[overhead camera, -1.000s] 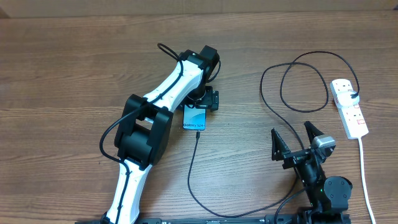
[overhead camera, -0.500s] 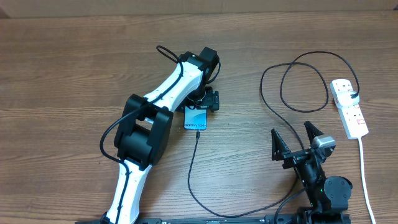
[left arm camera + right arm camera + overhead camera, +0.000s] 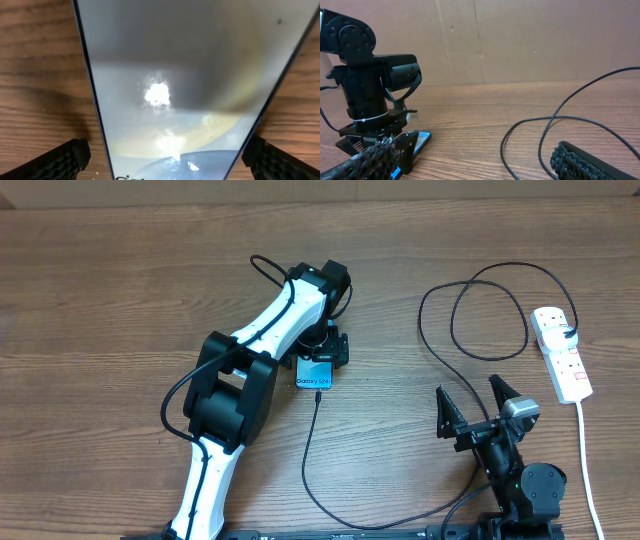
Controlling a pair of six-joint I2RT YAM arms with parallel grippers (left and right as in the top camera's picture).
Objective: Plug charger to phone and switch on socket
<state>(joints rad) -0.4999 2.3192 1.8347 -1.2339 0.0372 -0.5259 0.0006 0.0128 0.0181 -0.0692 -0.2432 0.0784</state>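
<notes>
The phone (image 3: 314, 374) lies flat at mid-table with its blue screen up; in the left wrist view the phone (image 3: 175, 75) fills the frame. My left gripper (image 3: 326, 348) hangs open low over the phone's far half. Its black fingers (image 3: 62, 160) stand on either side of the phone's edges, with a gap on the left only, around the left gripper's (image 3: 172, 162) centre. The charger (image 3: 306, 460), a thin black cable, meets the phone's near end, loops along the front and coils up to the socket (image 3: 562, 352). My right gripper (image 3: 478, 406) is open and empty near the front, left of the socket.
A white cord (image 3: 588, 465) runs from the socket to the table's front edge. The cable's loops (image 3: 545, 135) lie just ahead of my right gripper (image 3: 480, 170). A cardboard wall (image 3: 520, 40) stands behind the table. My left arm (image 3: 240, 380) crosses the table's left half.
My left wrist has shifted slightly toward the front over the phone. The phone, the cable and the right arm have not moved.
</notes>
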